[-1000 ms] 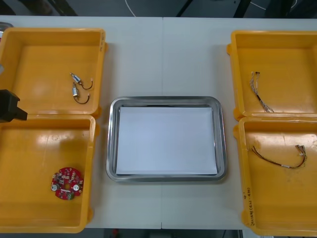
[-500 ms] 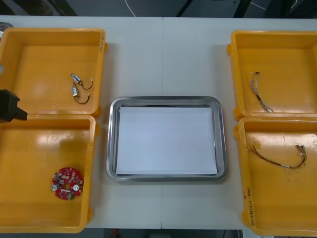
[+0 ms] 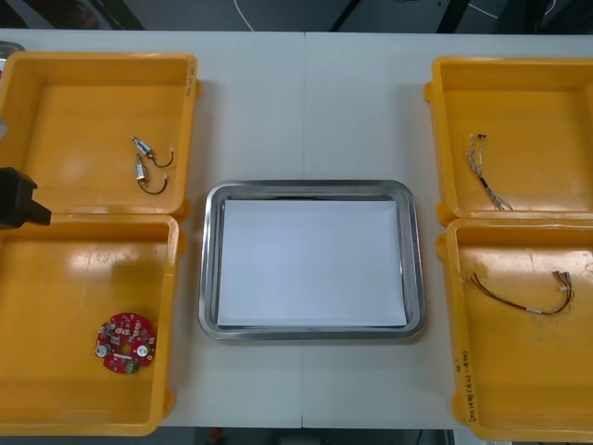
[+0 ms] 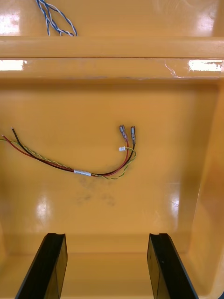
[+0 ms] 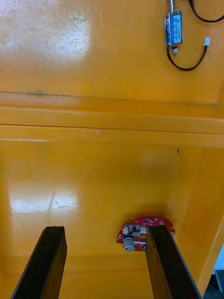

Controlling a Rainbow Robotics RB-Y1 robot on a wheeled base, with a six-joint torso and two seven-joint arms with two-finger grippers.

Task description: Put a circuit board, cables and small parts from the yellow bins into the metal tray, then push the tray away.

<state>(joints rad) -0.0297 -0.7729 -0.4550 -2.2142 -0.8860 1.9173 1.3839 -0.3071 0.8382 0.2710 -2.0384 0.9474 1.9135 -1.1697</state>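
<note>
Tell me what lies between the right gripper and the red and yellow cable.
Nothing but bare bin floor, by the right wrist view: the open right gripper sits apart from the cable.

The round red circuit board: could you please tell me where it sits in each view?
Front view: the circuit board lies in the near left yellow bin, toward its tray side.
Left wrist view: the circuit board lies beside one fingertip of the open left pincer.
Right wrist view: the open right pincer faces the red and yellow cable instead.
Shared landmark: the doubled rim between the left bins.
</note>
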